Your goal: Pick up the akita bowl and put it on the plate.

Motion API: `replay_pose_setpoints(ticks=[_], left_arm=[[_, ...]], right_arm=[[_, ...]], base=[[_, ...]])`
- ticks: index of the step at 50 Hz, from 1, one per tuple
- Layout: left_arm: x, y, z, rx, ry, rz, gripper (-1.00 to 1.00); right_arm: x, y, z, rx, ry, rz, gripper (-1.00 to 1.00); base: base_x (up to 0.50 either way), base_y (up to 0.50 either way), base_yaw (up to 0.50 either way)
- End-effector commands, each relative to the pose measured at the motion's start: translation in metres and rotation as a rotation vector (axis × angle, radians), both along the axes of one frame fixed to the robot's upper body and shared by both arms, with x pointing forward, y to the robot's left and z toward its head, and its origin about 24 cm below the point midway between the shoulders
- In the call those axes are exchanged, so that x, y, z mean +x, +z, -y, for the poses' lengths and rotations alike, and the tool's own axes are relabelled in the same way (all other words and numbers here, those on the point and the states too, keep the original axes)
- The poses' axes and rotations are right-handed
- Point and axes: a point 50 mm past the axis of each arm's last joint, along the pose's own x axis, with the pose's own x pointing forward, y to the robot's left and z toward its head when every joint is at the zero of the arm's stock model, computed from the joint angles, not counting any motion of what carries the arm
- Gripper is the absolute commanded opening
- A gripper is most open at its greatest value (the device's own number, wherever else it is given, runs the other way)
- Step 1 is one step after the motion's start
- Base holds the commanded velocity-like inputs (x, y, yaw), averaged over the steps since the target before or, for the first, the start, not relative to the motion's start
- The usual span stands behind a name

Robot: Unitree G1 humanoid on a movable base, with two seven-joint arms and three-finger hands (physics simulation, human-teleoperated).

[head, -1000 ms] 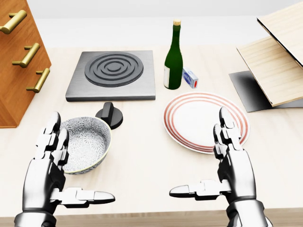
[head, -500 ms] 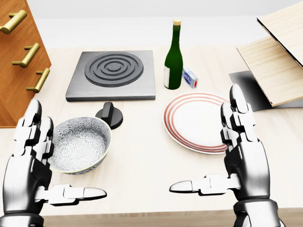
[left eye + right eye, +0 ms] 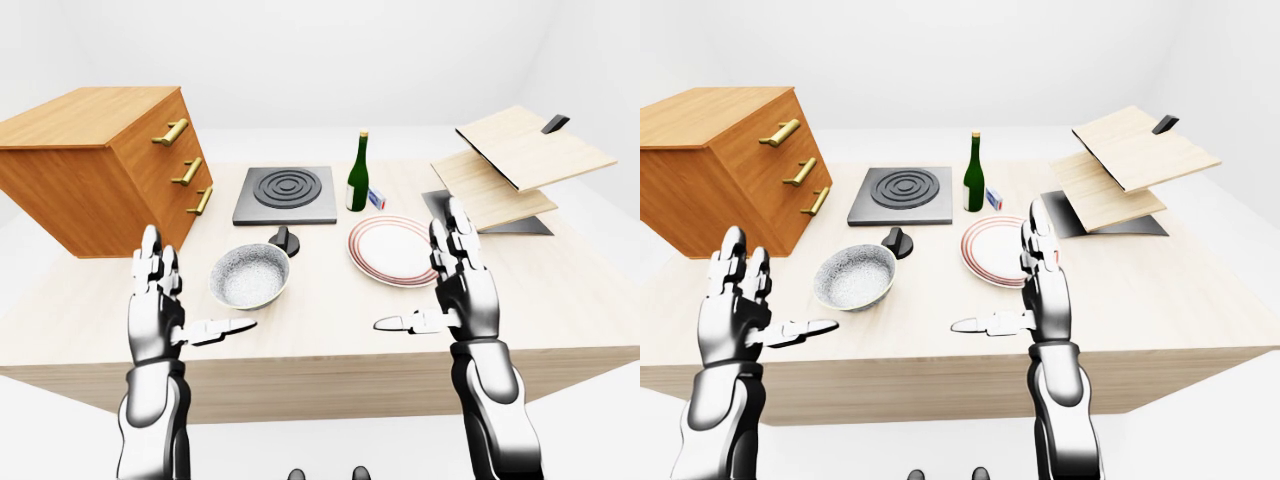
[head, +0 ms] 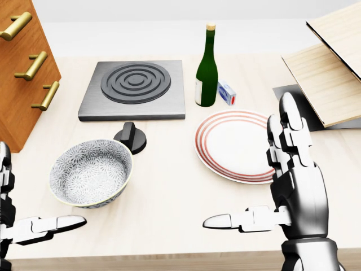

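Landmark for all placing: the red-ringed plate, empty, flat on the light wooden table.

- Akita bowl: patterned grey-white, upright and empty, on the table well to the left of the plate in the head view. Nothing touches it. It stands free, with a clear strip of tabletop between it and the plate, so a sideways carry looks unobstructed.
- Black knob: up and left of the plate, just beside the bowl's upper right rim. Probably belongs to the stove plate; a grasp from that side would be cramped.
- Stove plate: dark square with ring burner, above-left of the plate.
- Green wine bottle: upright just above the plate's top edge, with a small blue-and-white box beside it. Tall and tippable; keep the carry low and short of it.
- Wooden drawer cabinet: far left of the plate, beyond the bowl.
- Tilted wooden shelf: right of the plate.

Hands:
- Left hand: left of the bowl, apart from it, fingers spread upright, thumb pointing toward the bowl. Holds nothing.
- Right hand: over the plate's right rim in the head view, fingers straight, thumb out sideways. Empty.

Judgement: the pick has not begun; the left hand is the nearer one for the grasp.
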Motion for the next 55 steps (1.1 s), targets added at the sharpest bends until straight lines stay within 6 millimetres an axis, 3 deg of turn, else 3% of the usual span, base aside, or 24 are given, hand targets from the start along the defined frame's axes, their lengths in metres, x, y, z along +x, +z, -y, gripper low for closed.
replay_pose_setpoints(ticks=[1, 16, 23, 30, 35, 55], left_arm=[[-0.007, 0.003, -0.025, 0.006, 0.101, 0.008, 1.00], [-0.022, 0.014, -0.056, 0.017, 0.223, 0.055, 1.00], [-0.030, 0.008, -0.080, -0.003, 0.301, 0.030, 1.00], [-0.035, 0.008, -0.086, 0.002, 0.337, 0.023, 1.00], [-0.049, 0.001, -0.108, -0.028, 0.447, -0.001, 1.00], [-0.067, -0.009, -0.130, -0.055, 0.570, -0.040, 1.00]], right_arm=[[0.001, 0.000, 0.001, 0.000, -0.002, 0.000, 1.00], [0.001, -0.001, 0.000, -0.002, -0.004, -0.005, 1.00], [0.002, -0.004, 0.000, -0.002, -0.004, -0.019, 1.00], [0.002, -0.007, -0.001, -0.002, -0.001, -0.031, 1.00], [0.001, -0.003, 0.001, 0.000, -0.005, -0.013, 1.00], [0.001, -0.003, 0.001, 0.003, -0.007, -0.012, 1.00]], base=[[0.00, 0.00, 0.00], [0.00, 0.00, 0.00], [0.00, 0.00, 0.00], [0.00, 0.00, 0.00], [0.00, 0.00, 0.00], [0.00, 0.00, 0.00]])
